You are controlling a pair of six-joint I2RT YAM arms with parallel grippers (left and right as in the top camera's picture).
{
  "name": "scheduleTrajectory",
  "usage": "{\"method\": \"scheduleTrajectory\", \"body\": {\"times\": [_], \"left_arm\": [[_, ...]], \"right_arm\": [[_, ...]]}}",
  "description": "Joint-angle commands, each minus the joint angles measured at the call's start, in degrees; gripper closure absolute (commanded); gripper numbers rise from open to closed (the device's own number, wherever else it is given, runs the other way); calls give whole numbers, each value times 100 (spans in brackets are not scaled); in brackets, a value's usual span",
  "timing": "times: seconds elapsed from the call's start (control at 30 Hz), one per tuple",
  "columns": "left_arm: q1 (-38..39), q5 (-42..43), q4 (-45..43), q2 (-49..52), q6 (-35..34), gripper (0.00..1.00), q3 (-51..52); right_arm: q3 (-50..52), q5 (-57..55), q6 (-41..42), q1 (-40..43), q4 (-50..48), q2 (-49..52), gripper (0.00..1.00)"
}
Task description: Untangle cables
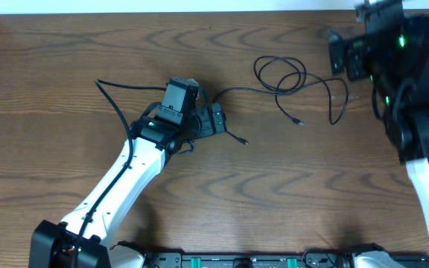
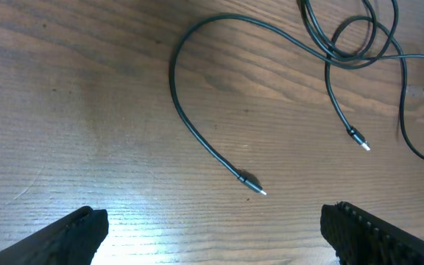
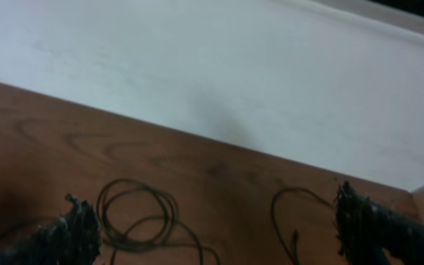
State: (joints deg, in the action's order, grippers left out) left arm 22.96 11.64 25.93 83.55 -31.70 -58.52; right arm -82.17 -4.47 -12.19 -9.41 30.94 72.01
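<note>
From the left wrist, we see a pale glare on the table point(image 2: 65, 110) just below the cables point(image 2: 172, 81). Overhead, we get even, soft light and sharp wood grain, with the cables casting hardly any shadow. The right wrist view is dim, grainy and blurred throughout.

Black cables point(image 1: 289, 78), brown wood-grain table point(image 1: 51, 67)

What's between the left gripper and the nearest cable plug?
Only open air, seen in the left wrist view: the open left gripper hovers well above the black cable's plug.
</note>
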Motion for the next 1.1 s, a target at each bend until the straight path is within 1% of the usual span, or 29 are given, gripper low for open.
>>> {"method": "scheduleTrajectory", "body": {"times": [0.0,0.2,0.33,0.43,0.6,0.67,0.73,0.83,0.9,0.93,0.97,1.0,1.07], "left_arm": [[-17,-57,20,37,9,1,-20],[-17,-59,20,37,9,1,-20],[-17,-59,20,37,9,1,-20],[-17,-59,20,37,9,1,-20],[-17,-59,20,37,9,1,-20],[-17,-59,20,37,9,1,-20],[-17,-59,20,37,9,1,-20],[-17,-57,20,37,9,1,-20],[-17,-59,20,37,9,1,-20],[-17,-57,20,37,9,1,-20],[-17,-59,20,37,9,1,-20],[-17,-59,20,37,9,1,-20],[-17,-59,20,37,9,1,-20]], "right_arm": [[776,37,-74,79,-267,-680,1],[1572,131,-72,717,-457,-1558,1],[1904,1008,-68,1178,-343,-2074,1],[2068,1434,-7,1303,-313,-2400,1],[2085,1432,42,1307,-343,-2649,1],[2085,1432,234,1307,-343,-2712,1],[2111,1572,728,1307,-332,-2721,1],[2299,2253,1346,1307,-535,-2636,1],[2468,2632,1729,1305,-951,-2468,2],[2538,2704,1963,1305,-1222,-2339,4],[2583,2715,2135,1305,-1434,-2212,8],[2629,2710,2354,1287,-1735,-1976,13],[2643,2710,2437,1226,-2107,-1574,28]]}}
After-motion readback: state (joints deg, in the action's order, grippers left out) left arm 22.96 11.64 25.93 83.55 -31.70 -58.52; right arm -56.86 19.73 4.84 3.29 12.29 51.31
